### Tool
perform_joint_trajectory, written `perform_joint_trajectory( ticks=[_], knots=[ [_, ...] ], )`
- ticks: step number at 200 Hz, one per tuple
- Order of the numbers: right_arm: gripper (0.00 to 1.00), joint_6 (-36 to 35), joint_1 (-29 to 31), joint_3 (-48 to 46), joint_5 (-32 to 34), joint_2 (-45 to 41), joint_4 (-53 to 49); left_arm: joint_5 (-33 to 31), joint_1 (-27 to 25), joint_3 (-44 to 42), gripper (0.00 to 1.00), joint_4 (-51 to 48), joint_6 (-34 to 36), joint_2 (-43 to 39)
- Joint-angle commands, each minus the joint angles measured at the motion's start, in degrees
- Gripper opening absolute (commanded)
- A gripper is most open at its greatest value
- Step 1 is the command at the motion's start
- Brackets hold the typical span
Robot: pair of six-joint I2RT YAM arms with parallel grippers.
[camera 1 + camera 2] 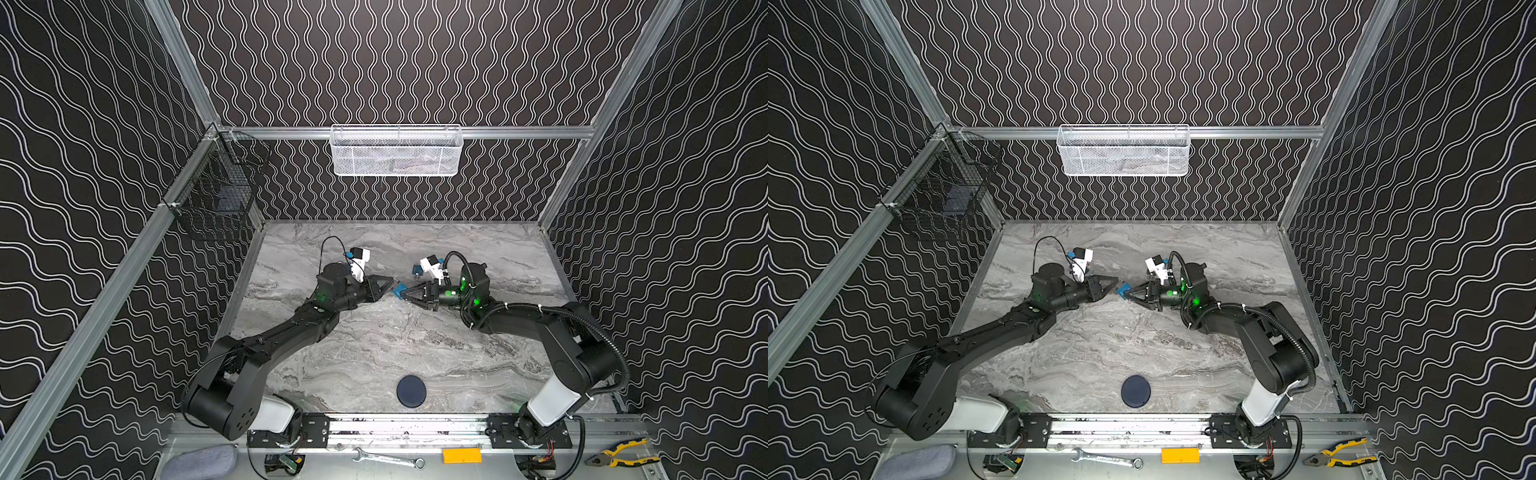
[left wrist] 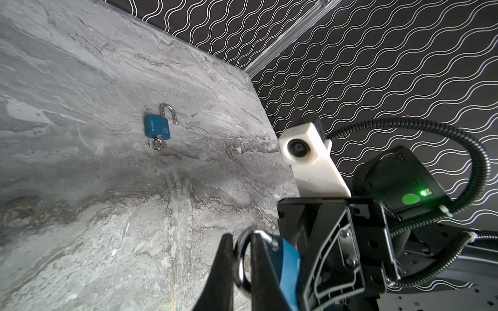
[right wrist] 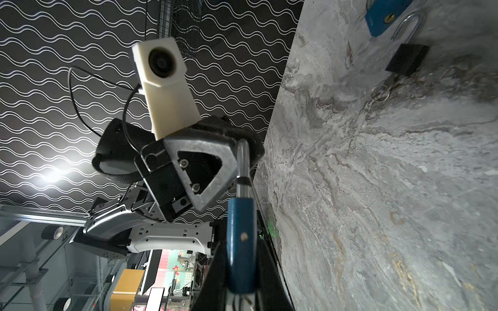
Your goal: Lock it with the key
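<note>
Left wrist camera gives me the closest look. The left gripper (image 2: pixel 240 242) has its jaws pinched together on the steel shackle (image 2: pixel 239 269) of the blue padlock (image 2: pixel 289 266). I can see the metal loop caught between the two dark fingers.

Over on the right wrist camera, the right gripper (image 3: pixel 241 258) is clamped on the padlock's blue body, one jaw on either flat side. A straight leg of the shackle runs from the body up to the other gripper.

Both top views show the two arms meeting nose to nose over the middle of the marble table (image 1: pixel 374 353). The padlock is bridged between them, off the surface.

A second blue padlock (image 2: pixel 157 128) lies flat on the table well beyond the grippers. Its shackle is swung open, and a key (image 2: pixel 159 140) with a ring sits in its bottom end.

From the right wrist I also pick up a third blue padlock (image 3: pixel 385 16), lying open beside a dark block (image 3: pixel 407 59). A keyring (image 3: pixel 380 93) trails from that block, and I can't tell what the block is.

A dark round disc (image 1: pixel 411 391) rests near the front edge.
</note>
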Motion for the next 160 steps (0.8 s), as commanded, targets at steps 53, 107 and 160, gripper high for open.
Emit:
perform_joint_trajectory(
  ticks=[53,107,160],
  knots=[
    [0.00,0.8,-1.5,4.5,7.9,2.3,11.2,11.5,-1.1,-1.5,0.00,-4.9,-0.3,0.4],
    [0.00,-0.4,-0.8,4.2,6.7,2.6,10.2,10.8,-1.1,-0.7,0.00,-2.1,-2.0,1.6],
    [0.00,1.9,0.2,3.1,5.6,5.5,14.7,12.6,-1.2,0.5,0.00,3.3,-5.1,3.2]
  ],
)
